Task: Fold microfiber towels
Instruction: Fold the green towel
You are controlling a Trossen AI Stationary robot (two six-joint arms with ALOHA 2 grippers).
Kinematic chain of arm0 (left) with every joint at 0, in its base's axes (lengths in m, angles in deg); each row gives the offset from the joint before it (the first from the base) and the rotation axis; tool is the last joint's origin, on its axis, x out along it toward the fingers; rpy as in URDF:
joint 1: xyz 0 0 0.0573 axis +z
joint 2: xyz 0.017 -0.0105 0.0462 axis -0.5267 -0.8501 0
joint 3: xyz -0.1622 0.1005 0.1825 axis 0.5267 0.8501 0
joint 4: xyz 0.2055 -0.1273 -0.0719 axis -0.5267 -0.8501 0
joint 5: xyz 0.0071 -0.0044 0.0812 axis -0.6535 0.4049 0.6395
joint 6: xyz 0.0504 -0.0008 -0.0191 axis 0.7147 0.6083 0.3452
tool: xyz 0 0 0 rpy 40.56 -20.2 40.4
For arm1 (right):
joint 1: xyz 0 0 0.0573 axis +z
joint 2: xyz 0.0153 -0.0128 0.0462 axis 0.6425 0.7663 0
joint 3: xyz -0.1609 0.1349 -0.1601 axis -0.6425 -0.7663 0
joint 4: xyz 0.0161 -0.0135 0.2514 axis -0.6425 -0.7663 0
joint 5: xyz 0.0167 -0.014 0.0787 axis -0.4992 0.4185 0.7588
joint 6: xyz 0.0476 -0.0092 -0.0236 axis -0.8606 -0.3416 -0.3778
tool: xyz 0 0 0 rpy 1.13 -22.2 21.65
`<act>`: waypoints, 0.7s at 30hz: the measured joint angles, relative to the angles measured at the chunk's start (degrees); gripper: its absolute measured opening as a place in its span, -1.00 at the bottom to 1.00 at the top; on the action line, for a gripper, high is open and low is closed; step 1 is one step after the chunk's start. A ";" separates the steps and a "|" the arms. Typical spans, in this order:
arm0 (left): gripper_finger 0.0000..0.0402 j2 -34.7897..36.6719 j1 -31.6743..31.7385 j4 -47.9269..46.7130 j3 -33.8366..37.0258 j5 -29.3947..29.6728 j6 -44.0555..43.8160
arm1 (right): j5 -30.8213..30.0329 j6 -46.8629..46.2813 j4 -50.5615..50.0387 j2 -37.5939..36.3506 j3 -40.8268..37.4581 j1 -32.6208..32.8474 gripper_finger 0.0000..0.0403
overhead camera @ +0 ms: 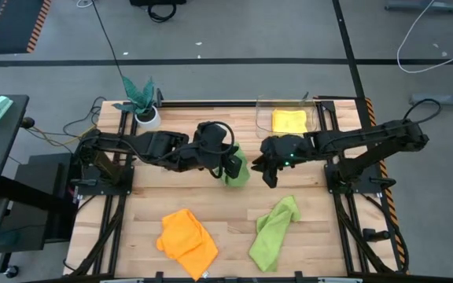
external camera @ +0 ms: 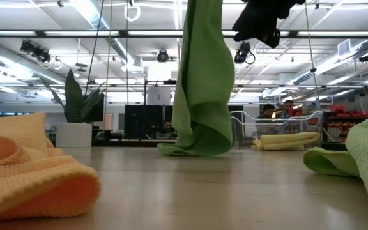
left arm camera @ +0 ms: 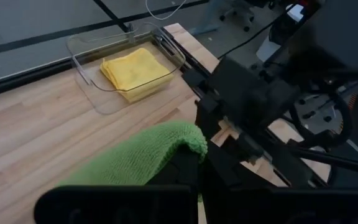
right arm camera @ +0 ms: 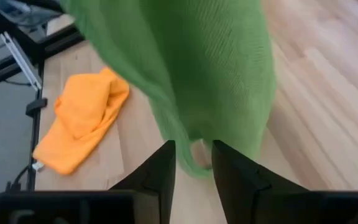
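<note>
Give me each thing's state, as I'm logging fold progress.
Hanging green towel: held up by left gripper, bottom edge on table.
Right gripper: beside it, fingers apart, empty.
Yellow towel: folded, in clear tray.
Orange towel: crumpled.
Second green towel: crumpled.

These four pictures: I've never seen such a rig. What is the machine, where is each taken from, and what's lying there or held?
Two dark robot arms work at a wooden table. One picture looks straight down, one looks level across the tabletop, and one comes from each arm's wrist. The left gripper, at mid-table, is shut on a lime green towel that hangs down with its lower end on the wood. The right gripper is beside it, fingers apart just in front of the cloth, not gripping it. An orange towel and a second green towel lie crumpled near the front. A folded yellow towel sits in a clear tray; a potted plant stands at the back.
</note>
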 joint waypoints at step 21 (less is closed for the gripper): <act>-0.97 0.04 2.90 5.19 0.04 -3.14 3.78 | 1.09 -2.58 3.20 4.82 -0.02 1.98 -0.36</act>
